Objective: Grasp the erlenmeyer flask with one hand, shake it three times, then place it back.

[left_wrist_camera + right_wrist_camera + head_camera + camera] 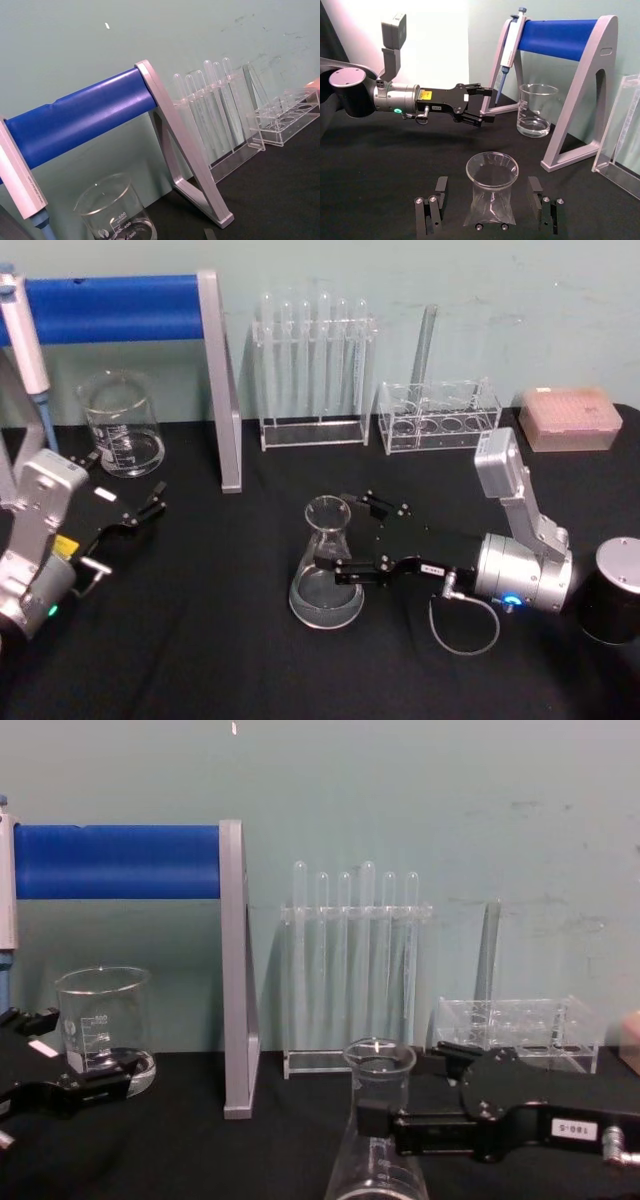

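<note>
While the erlenmeyer flask stood on the black table, its long axis ran straight up and down, with the wide round base flat on the table and the narrow neck and flared rim pointing upward. It did not look tilted from my head or my chest. It sat in front of the test-tube rack, on my side of it and well apart from it, roughly in line with the rack's middle.

My right hand reached in from the right of the rack, level with the flask, lying low and nearly flat over the table. Its jaws stood apart, one on each side of the flask. From my right wrist I could see a gap between the glass and each jaw, so nothing was clamped.

My left hand hung well to the left of the rack and nearer to me than it, idle, with its jaws apart and nothing between them.

Left of the rack stood a grey stand with a blue bar. A beaker sat farther left, and a pipette hung from the bar's far end.
</note>
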Available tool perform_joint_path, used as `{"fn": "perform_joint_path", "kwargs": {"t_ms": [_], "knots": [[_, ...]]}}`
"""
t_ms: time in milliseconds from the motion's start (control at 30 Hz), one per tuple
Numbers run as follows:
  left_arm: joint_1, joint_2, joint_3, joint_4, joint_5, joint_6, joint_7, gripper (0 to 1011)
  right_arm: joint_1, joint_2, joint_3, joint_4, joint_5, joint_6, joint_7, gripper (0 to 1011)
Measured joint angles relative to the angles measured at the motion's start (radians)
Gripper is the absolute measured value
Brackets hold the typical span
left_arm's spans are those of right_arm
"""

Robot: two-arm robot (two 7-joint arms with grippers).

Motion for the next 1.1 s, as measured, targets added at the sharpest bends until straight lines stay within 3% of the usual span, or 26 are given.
{"fn": "perform_joint_path", "kwargs": {"t_ms": [467,1100], "knots": [[0.0,0.0,0.0,0.0,0.0,0.0,0.0,1001,0.023,-0.025,-0.02,0.025,-0.015,0.002,-0.009,1000],[0.0,0.0,0.0,0.0,0.0,0.0,0.0,1001,0.018,-0.034,-0.013,0.02,-0.029,0.014,-0.053,1000]]}}
